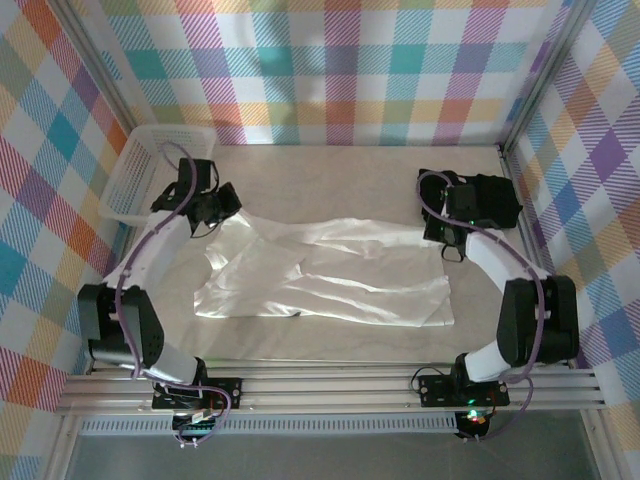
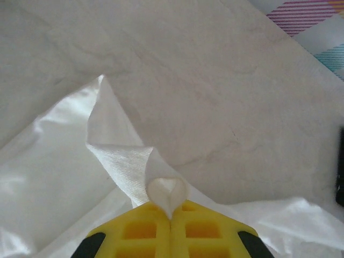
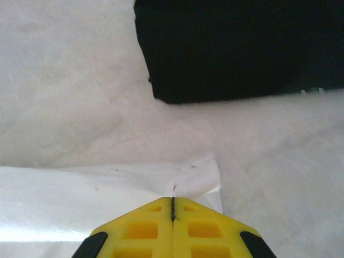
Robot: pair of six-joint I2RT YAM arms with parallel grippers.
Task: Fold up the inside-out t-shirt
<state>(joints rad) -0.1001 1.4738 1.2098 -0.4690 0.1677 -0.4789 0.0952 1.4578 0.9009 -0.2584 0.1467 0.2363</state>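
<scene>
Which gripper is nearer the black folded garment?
Right. The right gripper pinches the white t-shirt close to the black folded garment; the left gripper pinches its opposite end, far away.

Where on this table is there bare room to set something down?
Bare: the far strip of table between the white basket and the black folded garment, and a narrow near strip between the t-shirt and the rail. Crowded: the middle, under the t-shirt.
</scene>
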